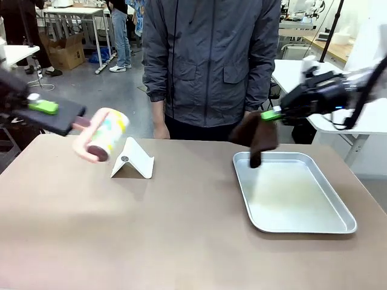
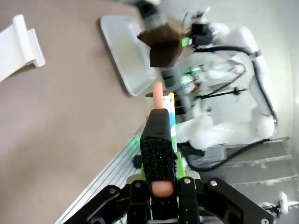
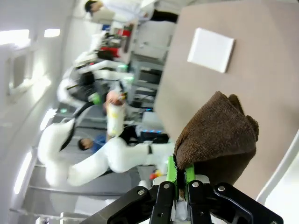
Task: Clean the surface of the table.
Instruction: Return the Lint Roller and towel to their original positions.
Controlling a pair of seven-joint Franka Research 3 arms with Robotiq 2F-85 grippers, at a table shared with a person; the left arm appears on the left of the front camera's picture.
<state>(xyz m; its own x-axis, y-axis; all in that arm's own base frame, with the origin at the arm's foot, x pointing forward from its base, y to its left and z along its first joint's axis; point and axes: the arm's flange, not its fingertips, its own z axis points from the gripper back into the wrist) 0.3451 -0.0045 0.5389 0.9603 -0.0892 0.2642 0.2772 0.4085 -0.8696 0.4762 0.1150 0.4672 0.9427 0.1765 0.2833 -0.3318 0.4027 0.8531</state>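
The brown-taupe table (image 1: 151,229) stretches across the front view. My left gripper (image 1: 57,112) hangs above its far left part, shut on the pink handle of a lint roller (image 1: 104,136) with a white patterned roll; the same roller (image 2: 161,109) stands between my fingers in the left wrist view. At the right my right gripper (image 1: 272,115) is shut on a dark brown cloth (image 1: 257,136) that dangles over the far corner of the silver tray (image 1: 302,226). The cloth (image 3: 217,137) fills the space above my fingers in the right wrist view.
A white folded stand (image 1: 133,160) sits on the table left of centre. A person in a grey jacket (image 1: 211,60) stands at the far edge, hands down. White tables stand behind at the right.
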